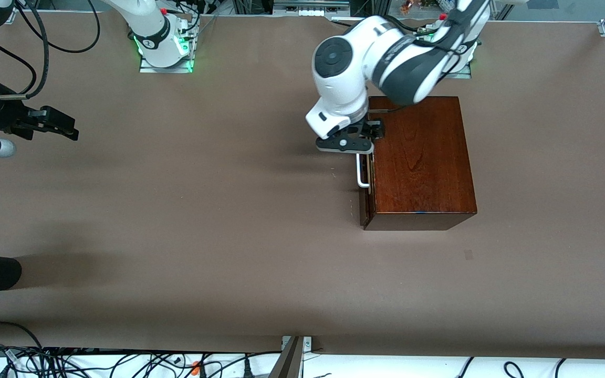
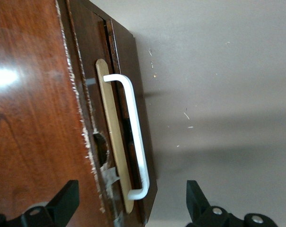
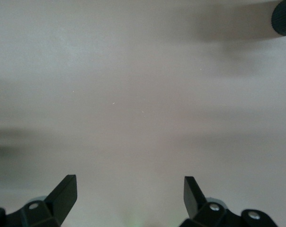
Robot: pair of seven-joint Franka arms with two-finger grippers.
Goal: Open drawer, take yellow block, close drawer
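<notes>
- While the drawer [image 1: 364, 189] is seen almost shut in the mahogany cabinet [image 1: 422, 157], only a thin gap is shown between its dark front and the cabinet body
- The white handle [image 2: 133, 137] is seen on the drawer front, which faces the right arm's end of the table [image 1: 176, 220]
- The left gripper [image 1: 345, 145] is positioned over the handle's end farther from the front camera, its fingers [image 2: 66, 198] spread wide in the left wrist view, one over the cabinet top and one over the table, with nothing pinched
- The right gripper [image 1: 66, 126] is held over bare table at the right arm's end, waiting, its fingers [image 3: 65, 191] spread apart and nothing between them
- The yellow block is not seen in any view
</notes>
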